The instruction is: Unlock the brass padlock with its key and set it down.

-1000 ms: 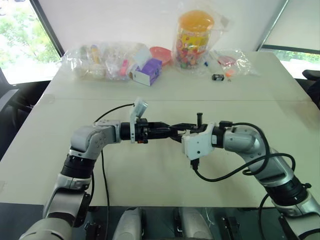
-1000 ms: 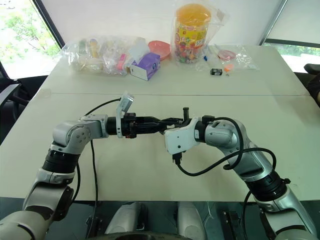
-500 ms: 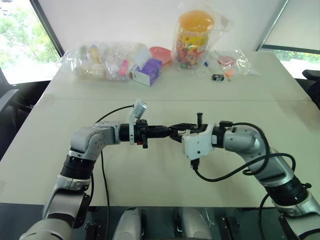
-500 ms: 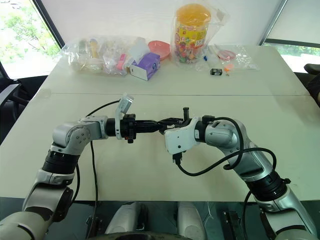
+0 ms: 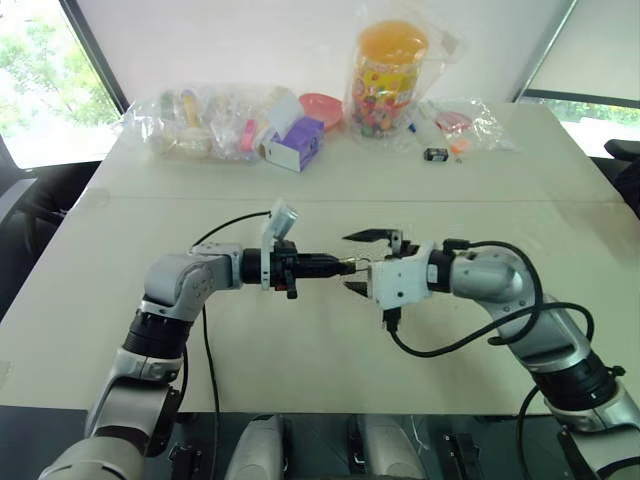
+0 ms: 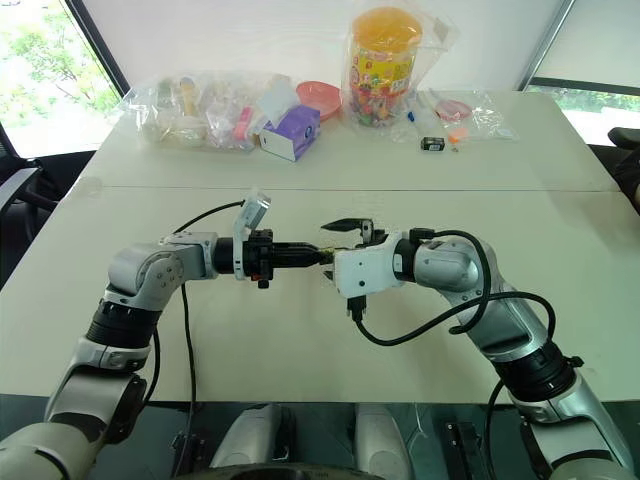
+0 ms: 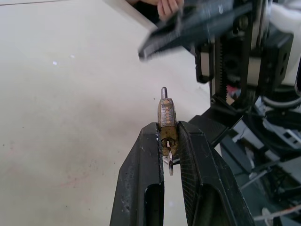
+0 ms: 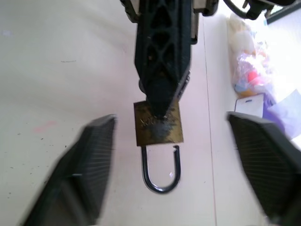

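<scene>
The right gripper (image 5: 358, 262) has just let go: a second ago its black fingers were pressed in around the tip of the other arm, and now they stand spread as wide as they go, one finger above and one below, with nothing gripped between them. The left gripper (image 7: 170, 141) went the other way, from half open to pinched tight, and it now has the brass padlock (image 8: 158, 123) clamped by its flat faces between its fingertips, just inside the open right jaws and raised well above the table (image 5: 300, 340). Neither arm has shifted its place; only the fingers changed. I read this as a handover: the lock now hangs on the left gripper alone. In the right wrist view the dark shackle (image 8: 161, 170) hangs away from the left fingertips, and one leg ends in a free notched tip standing clear of the body, so the lock looks already sprung open. In the left wrist view the lock shows edge-on, a narrow brass block with its keyhole end toward the palm and the key (image 7: 168, 151) still seated there, a small ring (image 7: 170, 162) dangling from it. If that reading is right, what remains is mostly to set the lock down on the table beneath the hands.
</scene>
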You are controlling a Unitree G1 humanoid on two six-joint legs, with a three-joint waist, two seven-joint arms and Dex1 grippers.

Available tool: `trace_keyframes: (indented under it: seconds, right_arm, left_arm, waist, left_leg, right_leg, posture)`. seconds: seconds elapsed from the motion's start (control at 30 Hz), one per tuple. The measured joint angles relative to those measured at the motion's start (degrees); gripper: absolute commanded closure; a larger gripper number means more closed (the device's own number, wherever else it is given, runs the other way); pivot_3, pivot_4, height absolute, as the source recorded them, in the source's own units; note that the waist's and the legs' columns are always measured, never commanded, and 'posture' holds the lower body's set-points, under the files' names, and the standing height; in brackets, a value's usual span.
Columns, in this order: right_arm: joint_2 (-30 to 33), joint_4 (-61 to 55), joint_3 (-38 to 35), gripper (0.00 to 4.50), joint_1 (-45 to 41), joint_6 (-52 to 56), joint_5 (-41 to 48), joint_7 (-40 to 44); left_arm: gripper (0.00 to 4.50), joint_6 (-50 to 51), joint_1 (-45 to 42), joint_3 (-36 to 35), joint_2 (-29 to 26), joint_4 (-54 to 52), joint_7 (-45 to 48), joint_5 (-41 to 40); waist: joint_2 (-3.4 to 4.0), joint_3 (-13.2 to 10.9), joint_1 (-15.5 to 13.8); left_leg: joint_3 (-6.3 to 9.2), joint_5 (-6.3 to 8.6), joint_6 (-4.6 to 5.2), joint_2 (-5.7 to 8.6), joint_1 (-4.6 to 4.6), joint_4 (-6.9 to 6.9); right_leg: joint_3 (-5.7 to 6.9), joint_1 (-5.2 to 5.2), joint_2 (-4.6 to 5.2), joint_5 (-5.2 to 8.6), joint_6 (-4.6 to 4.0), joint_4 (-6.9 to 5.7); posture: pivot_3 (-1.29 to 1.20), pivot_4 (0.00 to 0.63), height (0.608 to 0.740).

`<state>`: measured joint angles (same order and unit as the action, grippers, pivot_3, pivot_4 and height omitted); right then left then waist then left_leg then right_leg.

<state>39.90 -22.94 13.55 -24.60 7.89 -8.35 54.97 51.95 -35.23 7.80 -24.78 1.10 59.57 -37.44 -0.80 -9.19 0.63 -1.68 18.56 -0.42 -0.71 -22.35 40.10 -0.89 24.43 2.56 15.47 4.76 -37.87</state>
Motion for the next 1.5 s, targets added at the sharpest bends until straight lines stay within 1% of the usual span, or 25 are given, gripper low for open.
trace_keyframes:
  seconds: [0.07, 0.17, 0.2, 0.27, 0.4, 0.77, 0.97, 1.27, 1.5]
  right_arm:
    - [0.0, -1.0, -2.1, 0.04, 0.5, 4.2, 2.7, 0.3]
    - [-0.1, -2.9, -7.1, 0.94, 1.0, 12.7, 8.8, 0.4]
    - [-0.1, -3.3, -8.3, 1.36, 1.0, 14.6, 10.4, 0.3]
    - [-0.7, -3.9, -10.0, 2.44, 1.0, 17.7, 13.2, -0.3]
    - [-0.9, -4.5, -10.6, 4.47, 1.0, 21.0, 16.2, -1.9]
    - [-1.9, -7.3, -7.2, 4.47, 1.7, 24.2, 18.0, -6.0]
    - [-2.2, -7.3, -5.3, 4.47, 2.9, 24.0, 18.0, -6.9]
    - [-2.0, -3.2, -4.6, 4.47, 3.9, 19.2, 16.1, -7.6]
    - [-2.0, -0.3, -4.5, 4.47, 3.5, 18.2, 15.7, -7.4]
  left_arm:
    - [4.50, -0.9, -0.2, 0.2, -0.7, 0.3, 1.1, 0.7]
    - [4.50, -2.6, -0.6, 0.5, -2.1, 1.1, 2.9, 1.8]
    - [4.50, -3.0, -0.6, 0.5, -2.2, 1.2, 3.3, 2.0]
    - [4.50, -3.8, -0.6, 0.8, -2.2, 1.5, 4.2, 2.1]
    - [4.50, -4.1, -0.7, 1.6, -2.2, 1.9, 5.1, 3.1]
    - [4.50, -4.7, -1.7, 1.4, -1.4, 3.6, 5.2, 3.1]
    - [4.50, -3.6, -3.2, -0.3, -0.5, 4.0, 4.6, 2.4]
    - [4.50, -1.0, -3.2, -0.6, -0.2, 2.5, 4.0, 1.5]
    - [4.50, -1.0, -3.2, -0.7, -0.9, 0.5, 4.2, 0.1]
  waist:
    - [0.00, 0.0, 0.0]
    - [0.00, 0.0, -0.1]
    - [0.00, 0.0, -0.1]
    - [0.00, 0.0, 0.0]
    - [0.00, 0.0, 0.0]
    - [0.00, 0.0, 0.0]
    - [0.00, 0.0, 0.0]
    - [0.00, 0.0, 0.0]
    - [0.00, 0.0, 0.0]
  left_leg:
    - [0.00, 0.00, 0.00, 0.00, 0.00, 0.00]
    - [0.00, 0.00, 0.01, 0.00, -0.01, 0.00]
    - [0.00, 0.00, 0.01, 0.00, -0.01, 0.00]
    - [0.01, 0.00, 0.01, -0.01, -0.01, -0.01]
    - [0.00, 0.01, 0.01, -0.01, -0.01, -0.01]
    - [0.00, 0.01, 0.01, 0.00, -0.02, 0.00]
    - [0.00, 0.01, 0.01, 0.00, -0.02, -0.01]
    - [0.00, 0.01, 0.01, 0.00, -0.02, -0.01]
    - [0.00, 0.01, 0.01, 0.00, -0.02, -0.01]
  right_leg:
    - [0.00, 0.00, 0.00, 0.00, 0.00, 0.00]
    - [0.00, 0.00, 0.02, 0.00, 0.00, 0.01]
    - [0.00, 0.00, 0.02, 0.00, 0.00, 0.01]
    - [0.00, 0.00, 0.01, 0.00, 0.00, 0.01]
    - [0.00, 0.00, 0.01, 0.00, 0.00, 0.01]
    - [0.00, 0.00, -0.01, 0.00, 0.00, 0.01]
    - [0.00, 0.00, -0.02, 0.00, 0.00, 0.01]
    - [0.00, 0.01, -0.04, 0.00, 0.00, 0.01]
    - [0.00, 0.01, -0.02, 0.00, 0.00, 0.01]
  posture:
    - [0.00, 0.150, 0.735]
    - [0.00, 0.150, 0.735]
    - [0.00, 0.150, 0.735]
    - [0.00, 0.150, 0.735]
    - [0.00, 0.150, 0.735]
    - [0.00, 0.150, 0.735]
    - [0.00, 0.150, 0.735]
    - [0.00, 0.150, 0.735]
    - [0.00, 0.150, 0.735]
